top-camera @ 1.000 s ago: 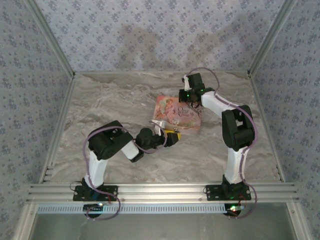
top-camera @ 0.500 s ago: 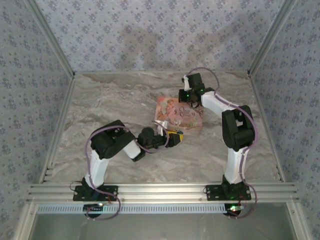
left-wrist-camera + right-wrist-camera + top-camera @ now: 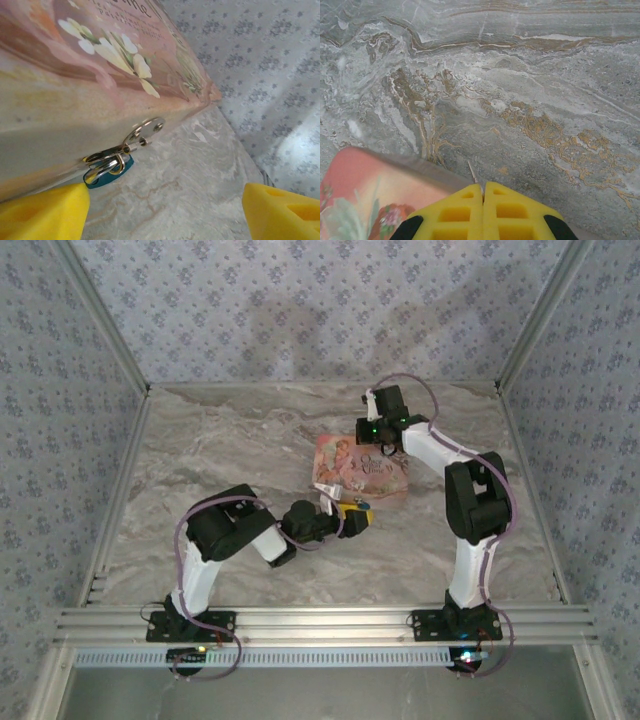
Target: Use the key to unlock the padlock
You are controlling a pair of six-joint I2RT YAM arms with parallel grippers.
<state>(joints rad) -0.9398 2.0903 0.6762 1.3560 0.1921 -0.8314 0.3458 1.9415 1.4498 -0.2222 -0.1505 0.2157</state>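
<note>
A pink flowered box (image 3: 365, 465) lies mid-table. On its near side a small teal padlock with a silver shackle (image 3: 145, 129) hangs from the metal clasp. My left gripper (image 3: 162, 215) is low at that side of the box, open, its yellow fingers (image 3: 45, 210) wide apart with bare table between them. My right gripper (image 3: 483, 190) is shut at the box's far edge. A thin pale sliver (image 3: 472, 173) pokes out between its pads; I cannot tell what it is.
Marble tabletop (image 3: 220, 440) inside patterned walls with metal corner posts (image 3: 100, 315). The box's far edge (image 3: 385, 160) lies just under the right fingers. A metal rail (image 3: 320, 620) runs along the near table edge.
The left gripper has slid a little right along the box's front, and its jaws have widened. The right arm has stayed put.
</note>
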